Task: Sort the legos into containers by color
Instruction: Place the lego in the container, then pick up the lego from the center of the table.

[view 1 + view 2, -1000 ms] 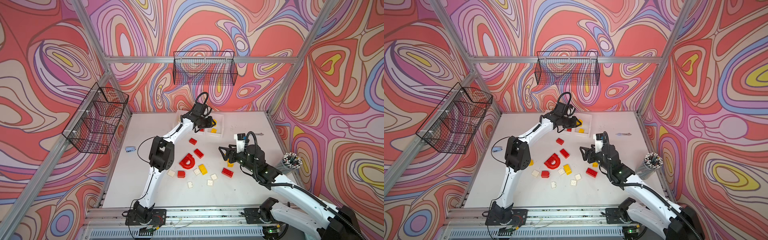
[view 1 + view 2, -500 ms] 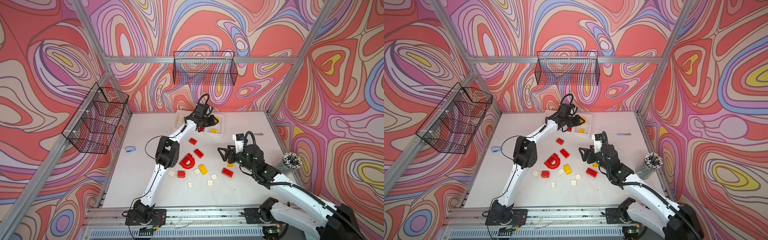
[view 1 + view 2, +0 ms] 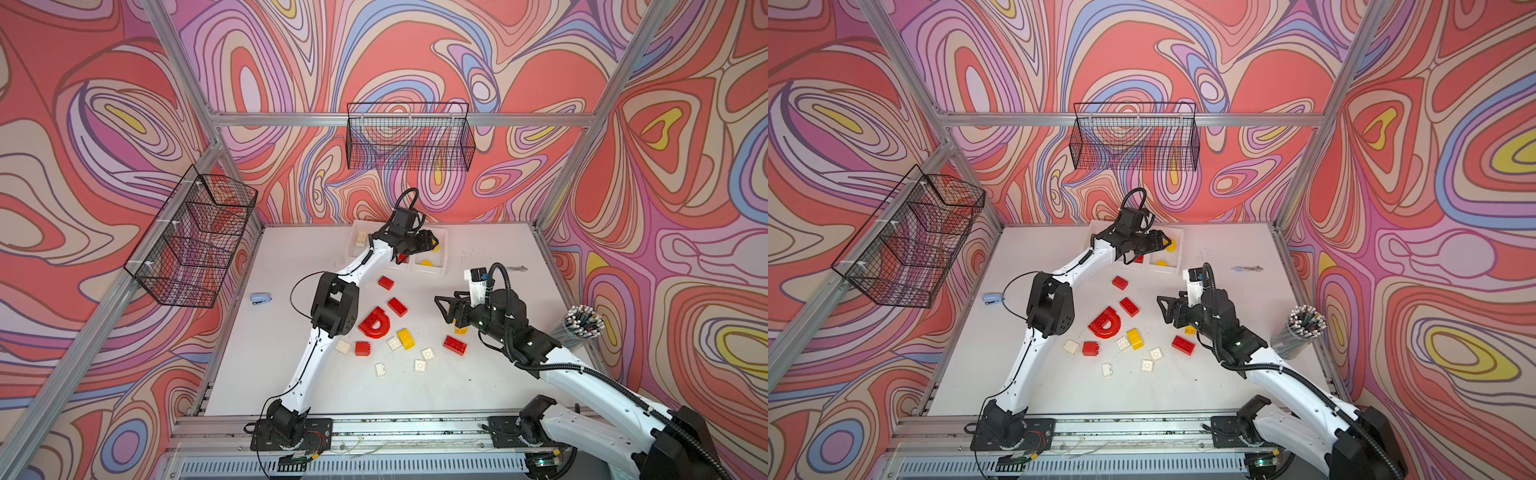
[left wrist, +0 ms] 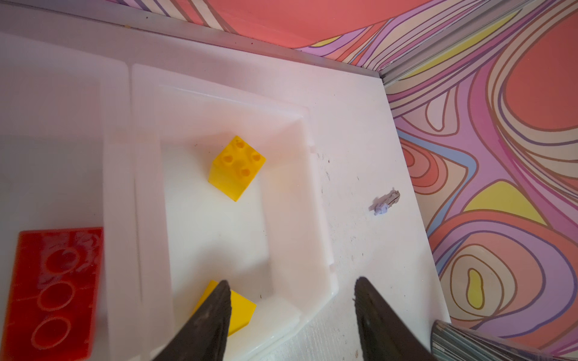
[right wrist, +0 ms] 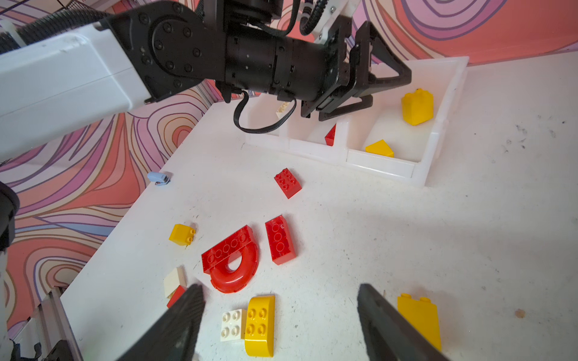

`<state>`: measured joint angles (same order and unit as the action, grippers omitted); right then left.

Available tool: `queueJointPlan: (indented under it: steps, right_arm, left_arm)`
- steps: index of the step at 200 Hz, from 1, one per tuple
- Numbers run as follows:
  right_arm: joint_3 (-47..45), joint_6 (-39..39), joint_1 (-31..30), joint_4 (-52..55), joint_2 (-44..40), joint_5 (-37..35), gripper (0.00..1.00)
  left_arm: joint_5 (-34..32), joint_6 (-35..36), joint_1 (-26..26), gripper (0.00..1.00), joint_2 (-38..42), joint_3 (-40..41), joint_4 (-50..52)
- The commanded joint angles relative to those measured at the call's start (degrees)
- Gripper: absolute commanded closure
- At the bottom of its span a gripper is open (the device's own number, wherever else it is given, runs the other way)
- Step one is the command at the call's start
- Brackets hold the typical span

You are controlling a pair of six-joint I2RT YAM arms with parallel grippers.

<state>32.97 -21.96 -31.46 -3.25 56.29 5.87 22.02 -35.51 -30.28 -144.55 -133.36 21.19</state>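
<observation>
Three joined white containers (image 3: 432, 269) stand at the table's back. My left gripper (image 4: 292, 281) hovers open over the right one's near corner, nothing between its fingers. Two yellow legos lie in that container: a cube (image 4: 236, 167) and one (image 4: 240, 309) partly behind a finger. A red brick (image 4: 53, 290) sits in the middle container. My right gripper (image 5: 280, 286) is open and empty above loose legos: the red arch (image 5: 233, 265), red bricks (image 5: 280, 239), a yellow brick (image 5: 260, 325) and a white one (image 5: 233, 323).
A light-blue stapler (image 3: 261, 297) lies at the left of the table. A cup of pens (image 3: 582, 328) stands at the right edge. Black wire baskets (image 3: 409, 137) hang on the back and left walls. A small purple scrap (image 3: 515, 269) lies right of the containers.
My left gripper has gone from shut to open over the right container, and its elbow has swung rightward. The right arm has hardly moved.
</observation>
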Motion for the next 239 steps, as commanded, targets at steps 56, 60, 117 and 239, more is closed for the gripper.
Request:
queueJointPlan:
  steps: [56,60,117,239]
  right_arm:
    - [2.96,1.10,0.07,1.99,1.69,1.90,0.19]
    - [3.25,1.21,0.12,2.33,2.27,2.16,0.19]
    - [7.83,3.84,0.00,6.97,8.75,3.25,0.20]
    - [15.36,9.15,-7.24,13.26,18.62,-1.07,0.21]
  left_arm:
    - [-2.41,5.30,2.36,0.37,16.22,4.96,2.82]
    - [-2.55,5.55,2.49,0.37,17.24,5.29,3.29]
    - [-5.07,10.70,3.86,0.37,30.13,9.45,13.60]
    - [-19.41,20.86,4.53,0.37,67.69,48.87,25.42]
